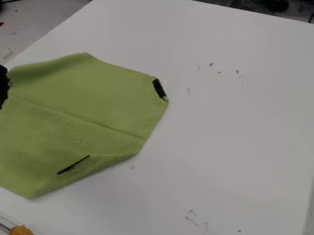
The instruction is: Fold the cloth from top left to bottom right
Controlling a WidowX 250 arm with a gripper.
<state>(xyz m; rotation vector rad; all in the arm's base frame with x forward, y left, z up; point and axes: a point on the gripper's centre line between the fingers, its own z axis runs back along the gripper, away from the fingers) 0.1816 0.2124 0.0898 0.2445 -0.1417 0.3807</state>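
Lying beside the end effector [3, 87] is green cloth [92, 101].

The light is dim and soft, spread fairly evenly over the white table [239, 119], which looks pale grey. Gentle shading darkens the green cloth [86, 98] near its upper left, and a thin shadow follows its crease. Beyond the table's far edge, the background is light grey on the left and dark at the upper right. Where the light comes from is unclear.

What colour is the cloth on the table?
The soft fabric cloth is green, seen best in the camera view.
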